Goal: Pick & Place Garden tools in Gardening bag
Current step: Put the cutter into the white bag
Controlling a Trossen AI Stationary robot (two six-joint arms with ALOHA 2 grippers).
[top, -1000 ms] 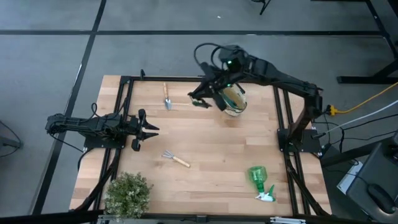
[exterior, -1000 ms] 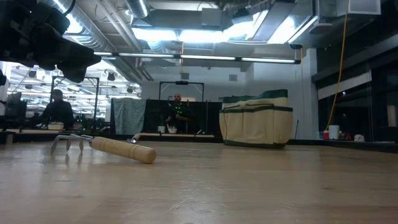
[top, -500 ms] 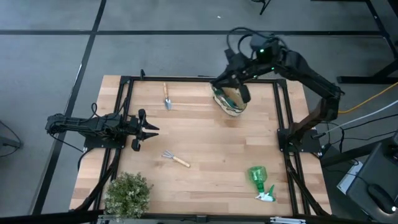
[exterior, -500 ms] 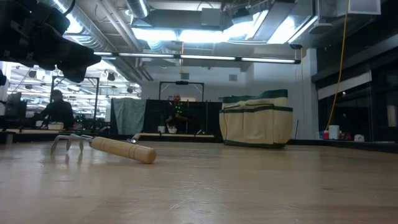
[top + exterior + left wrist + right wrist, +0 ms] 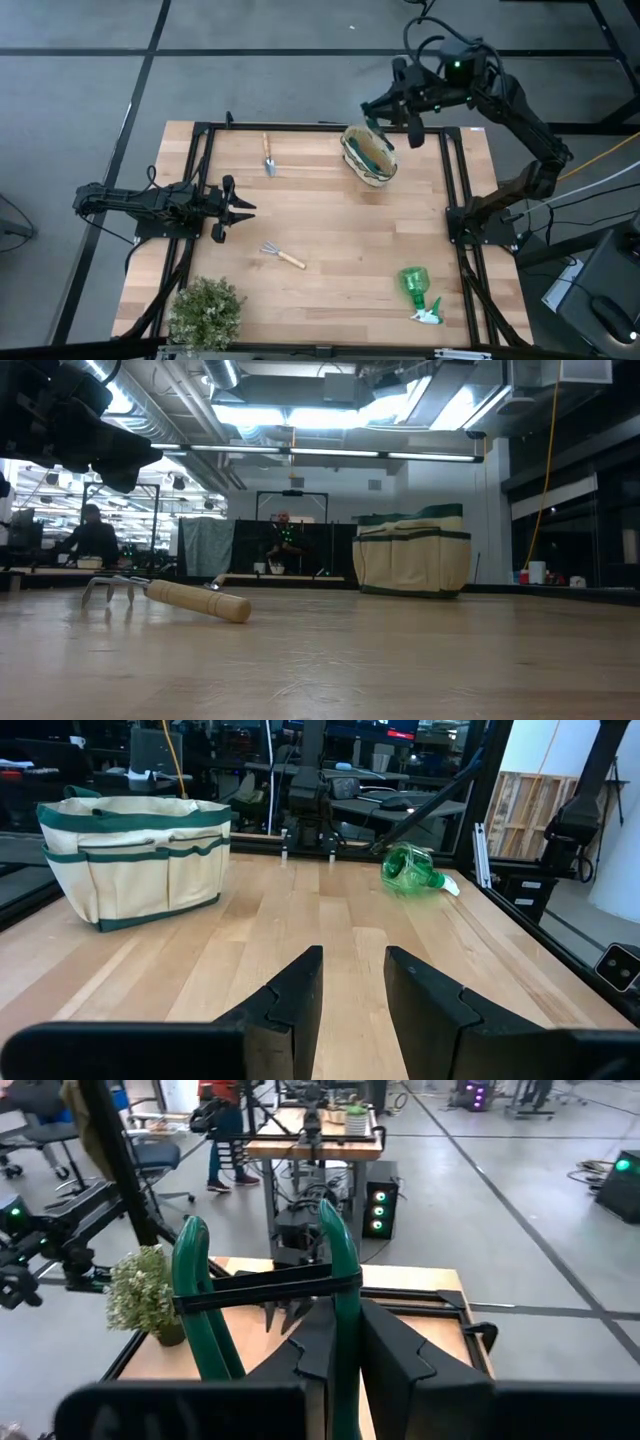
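My right gripper (image 5: 386,108) is shut on the pruning shears (image 5: 262,1285), which have two green handles. It is raised high above the table's far edge, just beyond the green-and-cream gardening bag (image 5: 368,155). The bag stands upright on its base at the far middle and also shows in the low view (image 5: 412,553) and the left wrist view (image 5: 135,855). The trowel (image 5: 268,158), the rake (image 5: 283,255) and the green spray bottle (image 5: 418,292) lie flat on the table. My left gripper (image 5: 238,207) is open and empty at the table's left side. My right gripper pinches one green handle of the shears (image 5: 345,1280) between its two fingers. The other handle (image 5: 195,1295) stands free beside it, joined to it by a black bar (image 5: 265,1285). The shears stick out ahead of the fingers, lifted clear of the table and the bag. Their blade end is hidden.
A bushy green plant (image 5: 207,312) stands at the near left corner. A black frame (image 5: 200,180) runs along the table's left, right and far sides. Bare wood lies in the table's middle, between the rake and the bag. People and desks show in the room beyond.
My right gripper has carried the shears up from well above the table just left of the bag. It has gone toward the table's right and far edges, passing over the bag's mouth to a higher spot above the far edge, and has turned on the way. It has stayed shut on them.
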